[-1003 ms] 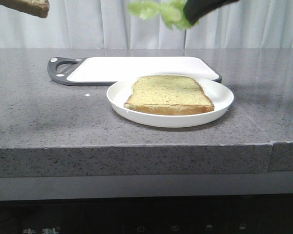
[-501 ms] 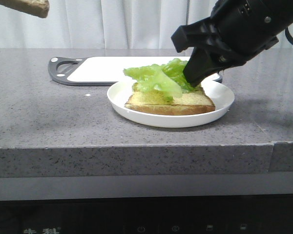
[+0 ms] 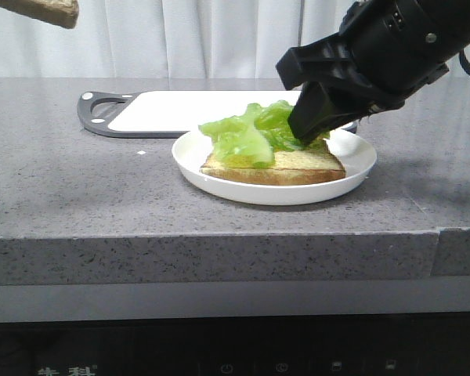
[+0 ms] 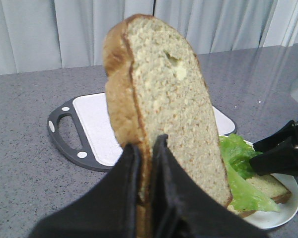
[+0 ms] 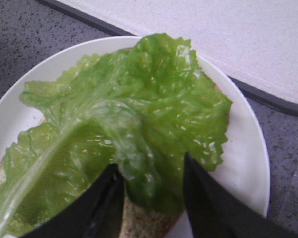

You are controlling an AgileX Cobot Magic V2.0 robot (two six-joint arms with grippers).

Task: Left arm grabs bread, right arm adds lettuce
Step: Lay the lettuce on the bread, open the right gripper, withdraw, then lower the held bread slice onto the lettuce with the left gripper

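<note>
Lettuce (image 3: 251,133) has been lowered onto the plated slice (image 3: 298,166); right hand (image 5: 151,186) is parted around it. Bread (image 4: 164,104) is clamped upright by left hand (image 4: 148,163), awaiting placement.

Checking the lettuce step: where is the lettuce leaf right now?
In the front view the lettuce lies on the bread slice in the white plate, right of centre, the right pincer at its edge.
</note>
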